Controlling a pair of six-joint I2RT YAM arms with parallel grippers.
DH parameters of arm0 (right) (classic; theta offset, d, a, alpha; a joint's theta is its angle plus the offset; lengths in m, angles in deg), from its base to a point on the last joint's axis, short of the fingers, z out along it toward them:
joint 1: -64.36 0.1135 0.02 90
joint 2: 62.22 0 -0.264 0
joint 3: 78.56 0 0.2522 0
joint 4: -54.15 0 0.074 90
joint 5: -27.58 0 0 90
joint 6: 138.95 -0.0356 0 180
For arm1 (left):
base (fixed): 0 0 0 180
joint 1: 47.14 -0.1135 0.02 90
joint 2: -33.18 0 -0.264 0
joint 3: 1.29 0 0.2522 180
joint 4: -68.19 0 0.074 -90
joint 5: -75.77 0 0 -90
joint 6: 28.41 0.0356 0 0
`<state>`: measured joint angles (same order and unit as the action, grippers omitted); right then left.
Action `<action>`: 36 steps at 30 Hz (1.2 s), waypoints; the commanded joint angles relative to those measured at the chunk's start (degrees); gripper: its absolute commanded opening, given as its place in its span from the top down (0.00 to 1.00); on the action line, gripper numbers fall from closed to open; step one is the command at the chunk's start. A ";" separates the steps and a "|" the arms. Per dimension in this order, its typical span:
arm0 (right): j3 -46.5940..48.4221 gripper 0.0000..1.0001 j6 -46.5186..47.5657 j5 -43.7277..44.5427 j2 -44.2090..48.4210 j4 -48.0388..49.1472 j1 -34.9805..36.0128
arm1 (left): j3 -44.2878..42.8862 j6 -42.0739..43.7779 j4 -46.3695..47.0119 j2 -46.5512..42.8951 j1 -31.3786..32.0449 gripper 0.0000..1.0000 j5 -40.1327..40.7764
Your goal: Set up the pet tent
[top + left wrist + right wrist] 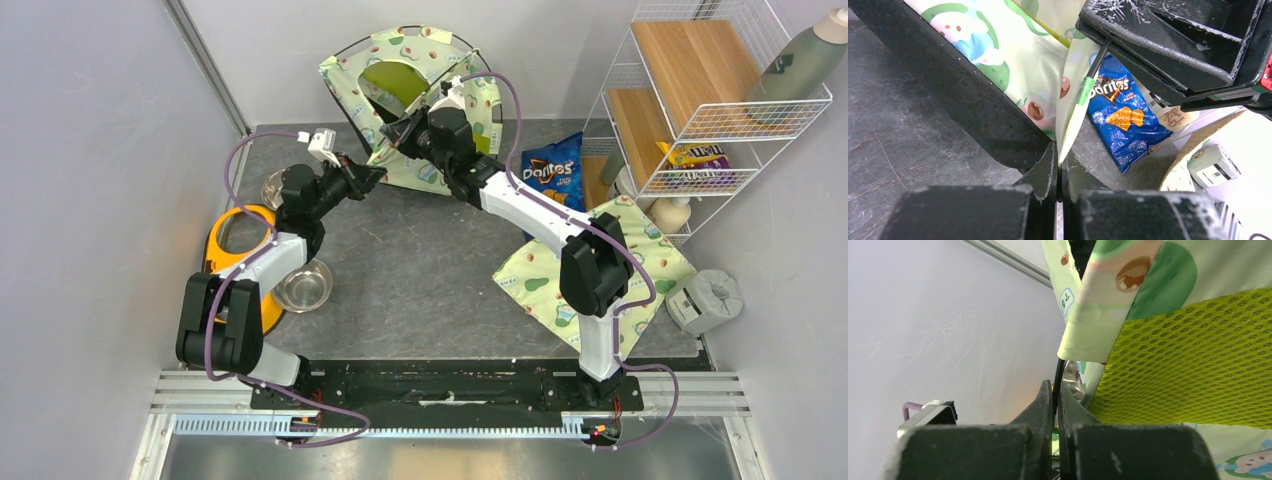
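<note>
- Your left gripper (1060, 159) is clamped on a fabric edge of the pet tent (395, 85); hold that corner low as an anchor
- Your right gripper (1055, 392) pinches a thin black pole (1056, 375); flex it slowly
- The tent sits far back, against the back wall (560, 50)

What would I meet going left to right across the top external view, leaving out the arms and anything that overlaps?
yellow feeder stand → pet tent → Doritos bag → white wire rack
</note>
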<state>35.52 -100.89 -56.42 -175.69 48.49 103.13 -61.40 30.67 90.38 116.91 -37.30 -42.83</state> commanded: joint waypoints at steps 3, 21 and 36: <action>0.27 1.00 6.59 13.41 1.63 9.24 -7.76 | 1.90 0.24 -7.29 -1.55 -2.02 0.98 -1.46; -0.33 1.00 15.65 8.76 0.53 11.39 -2.15 | -1.07 -0.13 -7.02 -1.48 -2.02 0.98 -6.98; -2.72 1.00 21.21 7.45 0.67 11.65 1.04 | -3.30 -1.33 -6.60 -2.22 -1.94 0.98 -9.63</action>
<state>33.05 -87.62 -57.51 -175.69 54.69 105.82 -63.02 30.59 86.09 116.91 -39.18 -47.62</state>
